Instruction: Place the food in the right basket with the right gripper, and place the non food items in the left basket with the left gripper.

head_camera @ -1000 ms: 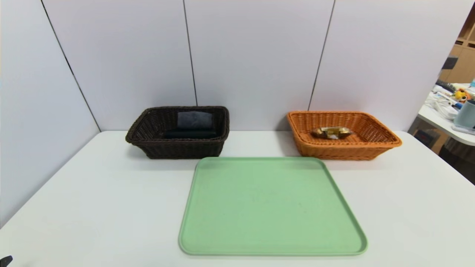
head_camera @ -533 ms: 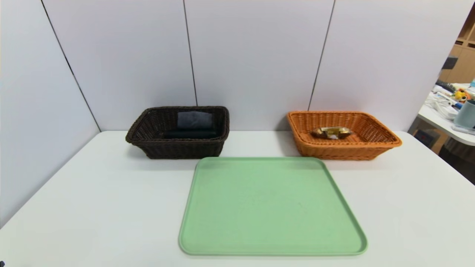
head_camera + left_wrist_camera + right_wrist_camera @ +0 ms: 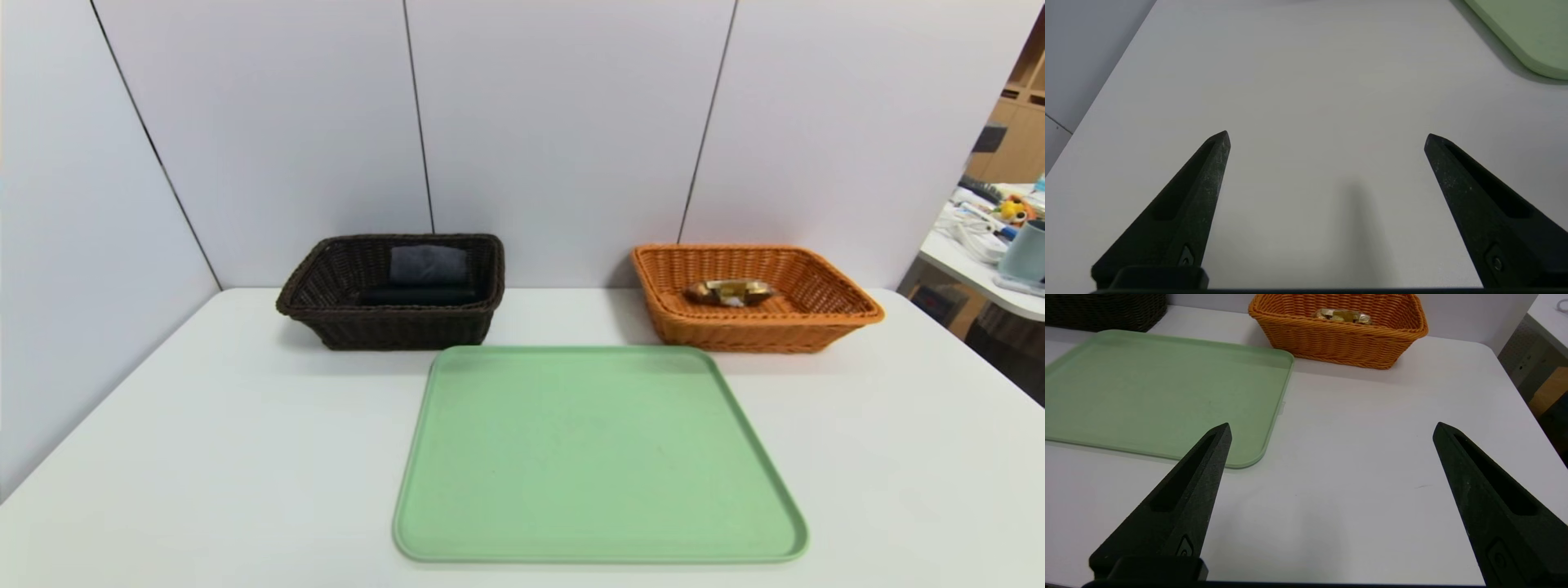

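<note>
Head view: the snack bar (image 3: 729, 292) lies in the orange basket (image 3: 759, 321), right of centre; the dark basket (image 3: 404, 314), left of centre, holds grey cloth (image 3: 429, 265)

Left wrist view: the left gripper (image 3: 1327, 141) hovers over white table, fingers wide (nothing between them)

Right wrist view: the right gripper (image 3: 1333, 426), equally wide and empty, hovers near the green tray (image 3: 1163, 392), left of frame

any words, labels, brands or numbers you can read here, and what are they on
No word, brand, number or sign can be read in any view.
Wrapped snack in the orange basket: any print on it is too small and blurred to read.
Dark basket and green tray: no text seen.
</note>
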Controlling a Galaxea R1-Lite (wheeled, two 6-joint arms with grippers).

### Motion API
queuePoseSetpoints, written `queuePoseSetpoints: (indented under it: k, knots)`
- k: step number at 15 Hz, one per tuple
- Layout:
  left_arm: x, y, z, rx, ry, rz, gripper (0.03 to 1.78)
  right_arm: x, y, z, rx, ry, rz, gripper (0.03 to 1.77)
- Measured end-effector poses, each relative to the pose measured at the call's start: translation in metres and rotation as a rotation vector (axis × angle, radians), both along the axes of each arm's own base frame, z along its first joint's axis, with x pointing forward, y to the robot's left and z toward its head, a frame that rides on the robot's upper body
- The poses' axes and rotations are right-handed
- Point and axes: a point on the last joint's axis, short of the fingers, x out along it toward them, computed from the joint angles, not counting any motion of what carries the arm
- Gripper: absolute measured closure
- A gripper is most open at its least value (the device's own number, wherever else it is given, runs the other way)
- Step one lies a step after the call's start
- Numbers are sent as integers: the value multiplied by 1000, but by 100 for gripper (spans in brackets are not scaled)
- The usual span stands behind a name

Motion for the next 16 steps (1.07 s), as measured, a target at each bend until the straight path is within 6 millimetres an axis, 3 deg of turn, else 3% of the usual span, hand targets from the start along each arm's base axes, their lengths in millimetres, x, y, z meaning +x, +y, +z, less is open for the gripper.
queuePoseSetpoints:
  k: [6, 16]
  knots:
    - [-8, 1, -2, -28, -107, 10, 12, 0, 0, 4, -3, -37, -2, 10]
    - [-9, 1, -2, -29, -120, 10, 12, 1, -2, 4, -9, -54, 3, 10]
